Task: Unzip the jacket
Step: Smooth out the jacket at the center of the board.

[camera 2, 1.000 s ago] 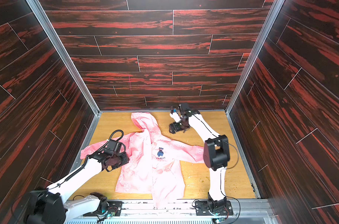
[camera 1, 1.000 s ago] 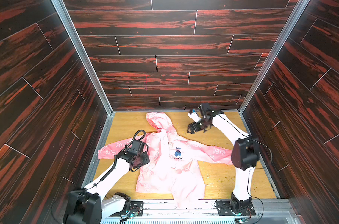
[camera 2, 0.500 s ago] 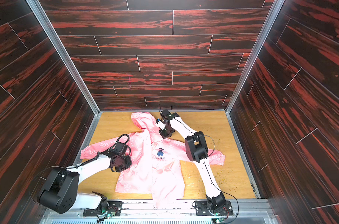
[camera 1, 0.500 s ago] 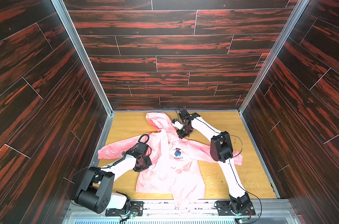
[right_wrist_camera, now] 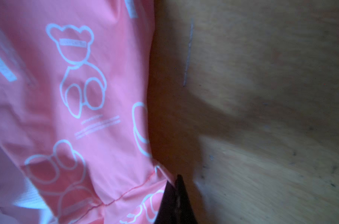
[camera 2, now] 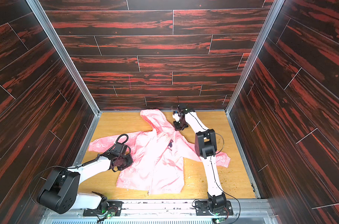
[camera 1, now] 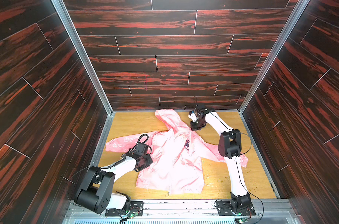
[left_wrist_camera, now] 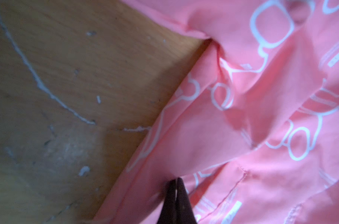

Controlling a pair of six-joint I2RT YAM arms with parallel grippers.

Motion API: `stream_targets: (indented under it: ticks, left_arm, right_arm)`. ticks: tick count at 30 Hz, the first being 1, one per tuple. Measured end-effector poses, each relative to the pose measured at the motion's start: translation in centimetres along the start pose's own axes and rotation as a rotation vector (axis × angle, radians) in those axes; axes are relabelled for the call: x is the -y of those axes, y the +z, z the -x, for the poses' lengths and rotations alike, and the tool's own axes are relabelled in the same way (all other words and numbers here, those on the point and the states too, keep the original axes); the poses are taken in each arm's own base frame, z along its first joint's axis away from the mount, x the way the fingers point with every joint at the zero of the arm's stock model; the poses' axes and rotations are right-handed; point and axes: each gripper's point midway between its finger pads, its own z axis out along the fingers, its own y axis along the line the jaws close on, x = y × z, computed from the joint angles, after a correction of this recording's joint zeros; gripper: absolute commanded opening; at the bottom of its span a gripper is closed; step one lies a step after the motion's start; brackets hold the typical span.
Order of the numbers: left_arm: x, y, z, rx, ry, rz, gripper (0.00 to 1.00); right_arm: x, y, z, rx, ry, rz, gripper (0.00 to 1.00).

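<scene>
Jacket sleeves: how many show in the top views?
2. One sleeve lies spread flat on the robot's left side; the other sleeve stretches to the robot's right, its middle hidden behind the right arm.

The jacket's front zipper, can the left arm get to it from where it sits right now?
Probably yes. The zipper runs uncovered down the jacket, face up, and the left gripper rests on the panel beside it, nothing between. But it looks shut on the cloth, so it must let go first.
</scene>
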Motion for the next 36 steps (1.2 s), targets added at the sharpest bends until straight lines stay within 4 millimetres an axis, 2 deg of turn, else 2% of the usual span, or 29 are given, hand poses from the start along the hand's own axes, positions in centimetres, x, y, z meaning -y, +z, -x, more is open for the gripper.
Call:
stream_targets:
  ticks: [1, 3, 6, 10, 12, 14, 16, 21, 24, 26, 29, 32, 36]
  left_arm:
    - [0.1, 0.1, 0.1, 0.006, -0.001, -0.007, 0.0]
    - [0.2, 0.1, 0.1, 0.013, -0.001, -0.012, 0.0]
    - [0.2, 0.0, 0.1, 0.018, 0.001, -0.011, 0.0]
    - [0.2, 0.0, 0.1, 0.027, 0.008, -0.004, 0.0]
    - [0.2, 0.0, 0.1, 0.029, 0.011, -0.001, 0.0]
    - [0.2, 0.0, 0.1, 0.032, 0.014, 0.001, 0.0]
    - [0.2, 0.0, 0.1, 0.034, 0.017, 0.004, 0.0]
    - [0.2, 0.0, 0.1, 0.037, 0.015, 0.006, 0.0]
    - [0.2, 0.0, 0.1, 0.038, 0.013, 0.007, 0.0]
    - [0.2, 0.0, 0.1, 0.037, 0.011, 0.007, 0.0]
    - [0.2, 0.1, 0.1, 0.038, 0.002, 0.006, 0.0]
    - [0.1, 0.2, 0.0, 0.04, -0.011, 0.002, 0.0]
    - [0.0, 0.2, -0.1, 0.045, -0.024, -0.004, 0.0]
  right_arm:
    - [0.2, -0.4, 0.3, 0.009, 0.003, -0.002, 0.04]
    - [0.3, -0.8, 0.7, 0.021, 0.01, -0.004, 0.21]
    - [1.0, -1.7, 1.4, 0.047, 0.018, -0.017, 0.38]
    - [1.5, -3.3, 2.7, 0.092, 0.026, -0.013, 0.47]
    - [1.1, -4.3, 3.6, 0.122, 0.017, -0.008, 0.5]
    - [-0.2, -5.0, 4.4, 0.149, -0.013, 0.0, 0.53]
    - [-2.3, -5.6, 5.3, 0.175, -0.062, 0.008, 0.55]
    - [-9.1, -6.0, 6.3, 0.213, -0.212, 0.008, 0.6]
    - [-12.6, -5.8, 6.5, 0.23, -0.283, 0.011, 0.63]
    - [-13.7, -5.0, 6.2, 0.221, -0.307, 0.007, 0.63]
    - [-13.1, -3.1, 5.6, 0.183, -0.308, -0.029, 0.64]
    - [-11.5, -0.7, 4.8, 0.133, -0.287, -0.087, 0.63]
    - [-10.2, 1.0, 4.0, 0.088, -0.27, -0.129, 0.61]
